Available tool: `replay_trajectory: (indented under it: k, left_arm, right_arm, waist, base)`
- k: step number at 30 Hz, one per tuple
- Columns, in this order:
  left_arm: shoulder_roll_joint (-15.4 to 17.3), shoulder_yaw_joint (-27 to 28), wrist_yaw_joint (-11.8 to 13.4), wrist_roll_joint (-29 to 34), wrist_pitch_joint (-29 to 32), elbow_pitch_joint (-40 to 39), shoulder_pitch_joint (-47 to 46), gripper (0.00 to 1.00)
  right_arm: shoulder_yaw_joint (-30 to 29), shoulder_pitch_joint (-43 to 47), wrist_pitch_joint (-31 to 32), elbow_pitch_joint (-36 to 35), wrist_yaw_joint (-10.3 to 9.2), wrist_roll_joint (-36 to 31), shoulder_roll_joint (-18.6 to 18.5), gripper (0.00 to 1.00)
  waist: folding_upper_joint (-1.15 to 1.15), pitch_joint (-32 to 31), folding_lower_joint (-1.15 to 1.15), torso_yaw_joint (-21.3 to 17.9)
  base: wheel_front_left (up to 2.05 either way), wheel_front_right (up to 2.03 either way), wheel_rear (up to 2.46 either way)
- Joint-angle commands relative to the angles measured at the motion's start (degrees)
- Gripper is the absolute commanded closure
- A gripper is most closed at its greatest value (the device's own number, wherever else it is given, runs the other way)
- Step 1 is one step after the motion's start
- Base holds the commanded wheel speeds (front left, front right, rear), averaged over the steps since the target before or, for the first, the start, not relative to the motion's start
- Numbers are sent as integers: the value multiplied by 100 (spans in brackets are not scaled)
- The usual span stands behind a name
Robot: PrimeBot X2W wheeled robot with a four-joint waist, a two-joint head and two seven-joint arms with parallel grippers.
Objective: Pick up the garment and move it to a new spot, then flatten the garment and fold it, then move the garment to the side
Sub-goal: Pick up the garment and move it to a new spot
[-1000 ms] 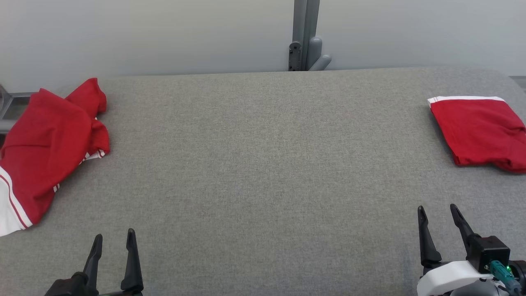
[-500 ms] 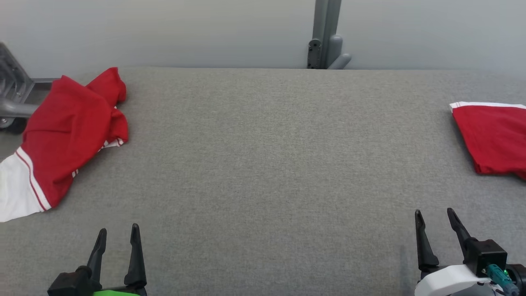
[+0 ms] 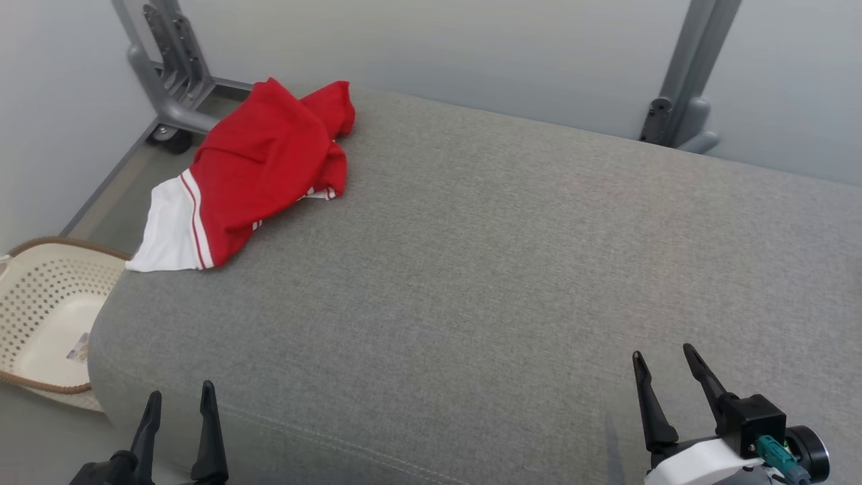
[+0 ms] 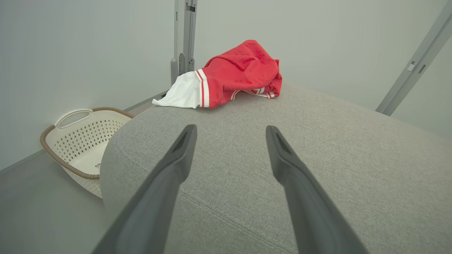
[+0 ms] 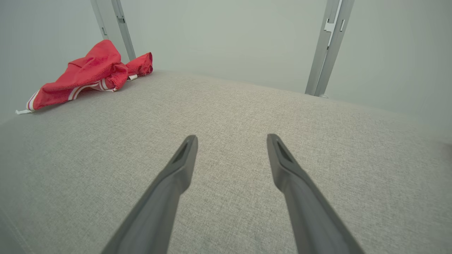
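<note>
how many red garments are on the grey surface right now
1. The red garment lies crumpled at the far left corner of the grey cushion, white hem at the edge. The cushion's right end is out of frame, so others may be hidden.

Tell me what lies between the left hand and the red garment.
Only bare grey upholstery: nothing sits between the left hand and the garment, as head and left wrist views show.

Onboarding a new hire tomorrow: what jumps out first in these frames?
The crumpled red garment with a white band, lying at the far left corner of the grey padded surface. Next, the cream perforated basket on the floor past the surface's left end, and the left tool and right tool, both open and empty, at the near edge.
</note>
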Motion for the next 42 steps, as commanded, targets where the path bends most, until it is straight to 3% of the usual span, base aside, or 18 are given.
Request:
replay_trajectory:
  k: [1, 8, 14, 17, 22, 29, 36, 42]
  left_arm:
    - [-15, 31, -17, -7, 0, -15, 51, 0]
    - [-63, 2, -17, -180, -1, -30, -216, 0]
    - [170, -117, -17, -700, 0, 244, -1229, 0]
    - [485, -423, -17, -1133, 31, 641, -2025, 0]
    - [1053, -955, -17, -2440, 585, 1295, -3549, 0]
    - [1552, -1361, -17, -3490, 908, 2291, -4950, 0]
    - [1827, -1644, -17, -4246, 1207, 3609, -5728, 0]
    - [1833, -1885, -17, -4525, 1366, 4500, -5860, 0]
  right_arm:
    - [41, -15, -23, -19, -9, 34, -19, 0]
    - [-24, -87, -24, -110, -9, -139, -21, 0]
    - [-272, -447, -24, -383, -9, -552, -60, 0]
    - [-387, -704, -23, -558, -9, -681, -193, 0]
    - [-433, -1122, -20, -834, -9, -878, -502, 0]
    - [-324, -1333, -20, -1175, -9, -974, -728, 0]
    - [-290, -1263, -3, -1454, -11, -1009, -694, 0]
    - [-388, -1033, 32, -1564, -13, -1060, -647, 0]
  waist:
    - [0, -30, 0, 495]
    - [0, 363, 0, 347]
    - [0, 1347, 0, 123]
    - [0, 1979, 0, 31]
    - [0, 3034, 0, -107]
    - [0, 3866, 0, -320]
    - [0, 4184, 0, -643]
    - [0, 4086, 0, -783]
  base:
    - [0, 0, 0]
    - [0, 0, 0]
    - [0, 0, 0]
    - [0, 0, 0]
    - [0, 0, 0]
    - [0, 0, 0]
    - [0, 0, 0]
    - [0, 0, 0]
